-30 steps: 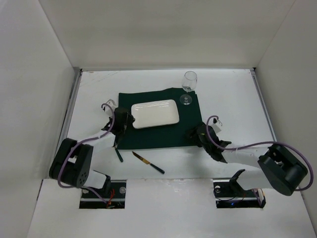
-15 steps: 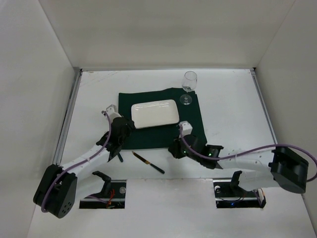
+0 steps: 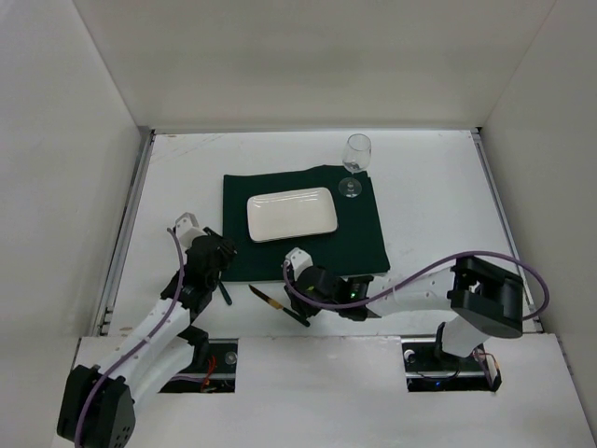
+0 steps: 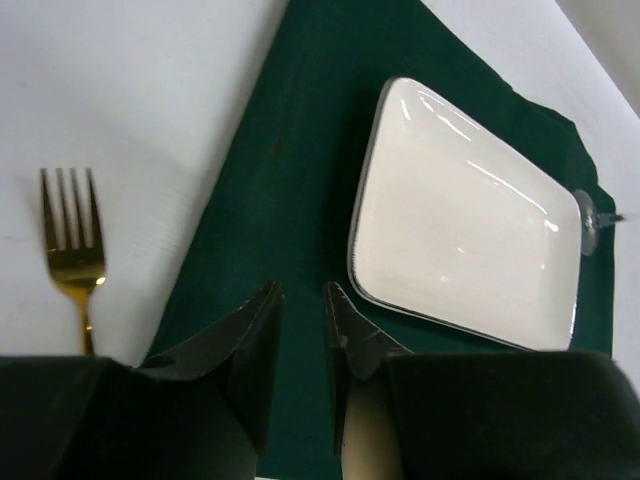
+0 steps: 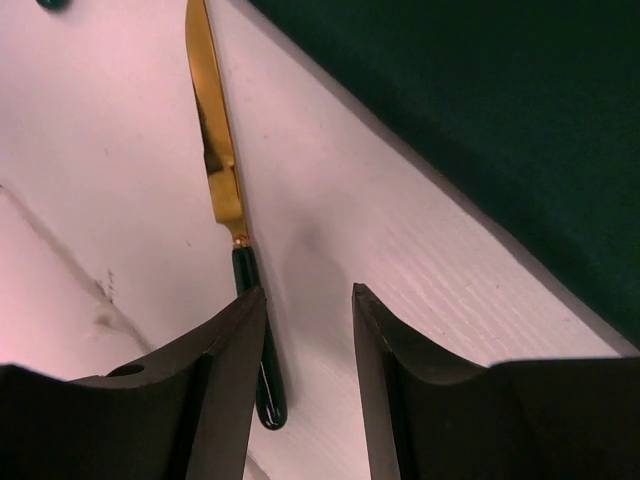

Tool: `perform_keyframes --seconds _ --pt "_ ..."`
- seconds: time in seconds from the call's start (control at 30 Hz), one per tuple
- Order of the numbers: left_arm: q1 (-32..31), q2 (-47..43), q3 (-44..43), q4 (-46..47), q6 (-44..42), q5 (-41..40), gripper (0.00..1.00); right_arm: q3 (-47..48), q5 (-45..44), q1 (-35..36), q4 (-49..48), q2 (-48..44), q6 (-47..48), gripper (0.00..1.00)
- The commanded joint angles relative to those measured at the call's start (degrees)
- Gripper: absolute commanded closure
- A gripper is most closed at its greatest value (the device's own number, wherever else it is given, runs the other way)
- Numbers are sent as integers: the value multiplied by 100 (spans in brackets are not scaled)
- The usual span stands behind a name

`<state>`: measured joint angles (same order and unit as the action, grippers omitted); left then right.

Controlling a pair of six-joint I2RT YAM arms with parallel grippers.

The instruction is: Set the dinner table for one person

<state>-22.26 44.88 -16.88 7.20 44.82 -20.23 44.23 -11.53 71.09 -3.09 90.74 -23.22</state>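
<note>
Left arm: reaching forward, low over the desk (image 3: 438, 201); left fingers (image 4: 250, 352) above the green cloth's (image 3: 366, 238) left edge, narrowly parted, holding nothing.
Right arm: bent across to the left; right fingers (image 5: 402, 362) just above the knife's (image 5: 221, 165) dark handle, moderately parted, gripping nothing.
Desk: white, walled, carrying everything.
Around: fork (image 4: 72, 250) just left of the cloth; plate (image 3: 292, 214) on the cloth; wine glass (image 3: 355, 159) at its far right corner.

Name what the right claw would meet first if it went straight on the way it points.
The right claw would probably meet the bare dinner table first, just beside the handle of the knife, short of the green cloth; depth is unclear.
</note>
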Motion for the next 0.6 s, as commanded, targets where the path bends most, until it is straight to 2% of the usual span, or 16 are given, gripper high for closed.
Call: perform_keyframes --seconds 0.0,0.23,0.57 --pt "139 -147 98 -299 1 -34 77 314 142 93 194 110 283 54" --pt "191 46 107 211 -17 -51 71 587 432 216 555 295 389 55" --pt "288 214 141 396 0 10 69 631 415 375 661 515 327 59"
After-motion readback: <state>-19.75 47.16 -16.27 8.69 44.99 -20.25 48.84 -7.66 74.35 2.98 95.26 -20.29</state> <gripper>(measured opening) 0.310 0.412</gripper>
